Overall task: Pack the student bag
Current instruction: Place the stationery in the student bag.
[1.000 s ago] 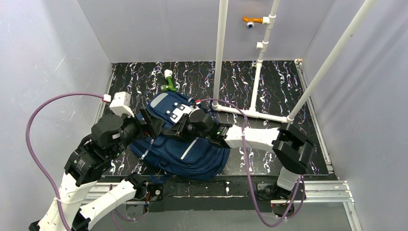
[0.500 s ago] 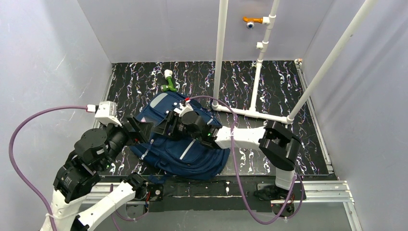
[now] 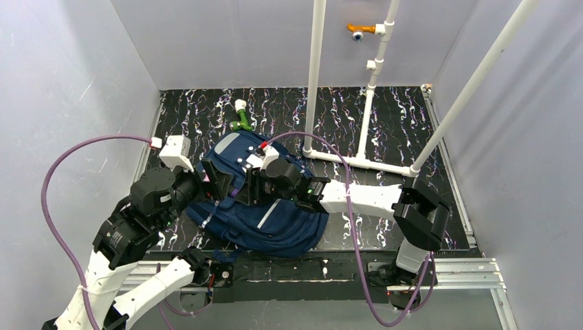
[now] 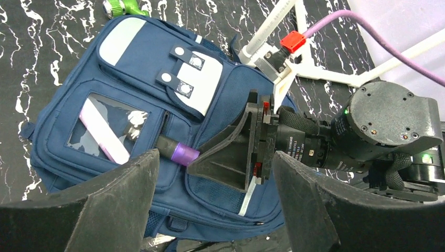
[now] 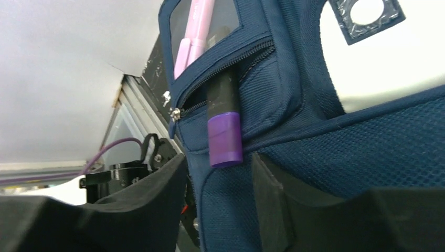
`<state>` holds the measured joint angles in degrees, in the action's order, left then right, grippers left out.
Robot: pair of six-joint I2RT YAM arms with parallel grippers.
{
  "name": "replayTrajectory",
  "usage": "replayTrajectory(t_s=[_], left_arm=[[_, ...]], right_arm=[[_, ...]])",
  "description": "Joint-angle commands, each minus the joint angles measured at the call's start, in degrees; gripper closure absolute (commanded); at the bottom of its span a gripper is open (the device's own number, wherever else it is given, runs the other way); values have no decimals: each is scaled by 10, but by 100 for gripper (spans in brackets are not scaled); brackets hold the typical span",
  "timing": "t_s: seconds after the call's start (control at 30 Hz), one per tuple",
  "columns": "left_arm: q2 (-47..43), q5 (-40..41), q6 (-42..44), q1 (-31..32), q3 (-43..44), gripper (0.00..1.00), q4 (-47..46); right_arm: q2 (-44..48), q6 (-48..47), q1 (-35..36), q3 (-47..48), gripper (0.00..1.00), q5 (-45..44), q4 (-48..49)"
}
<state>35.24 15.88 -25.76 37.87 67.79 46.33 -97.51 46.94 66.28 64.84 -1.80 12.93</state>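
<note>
Both your grippers are hanging open, empty: right gripper point(image 5: 218, 164) flanking the purple-capped marker point(image 5: 224, 126) poking from the student bag point(image 4: 134, 79) by the table's point(image 3: 399, 117) near edge, left gripper point(image 4: 215, 157) hovering above.

Legible text: none can be read in any of the three views;
Wrist joint motor behind the right gripper point(image 5: 219, 184): fine white print is seen along the black ring in the left wrist view; it is too small to be made out;
Left arm link point(image 3: 115, 237): a few small white marks are seen on the black housing in the top view; they are blurred, and no letters or numbers can be told
</note>
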Motion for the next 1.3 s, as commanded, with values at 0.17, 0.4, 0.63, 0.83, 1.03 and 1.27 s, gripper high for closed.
replayTrajectory(t_s=[0.17,0.4,0.63,0.83,1.03,1.27], left_arm=[[12,-24,-1,-2,5,23,-4],[11,-35,-16,-2,-3,23,2],[8,-35,-34,-2,2,22,19],[0,-19,-41,-2,-3,22,29],[2,-10,-40,-2,-11,22,25],[0,-18,-28,-2,-7,21,25]], right_arm=[[-26,-68,-1,-3,82,6,-63],[-76,-77,-3,68,96,7,-10],[-139,-69,-4,168,94,13,8],[-119,-93,-5,172,76,-15,-68],[-93,-109,-6,141,96,-15,-49],[-149,-119,-7,194,99,8,-39]])
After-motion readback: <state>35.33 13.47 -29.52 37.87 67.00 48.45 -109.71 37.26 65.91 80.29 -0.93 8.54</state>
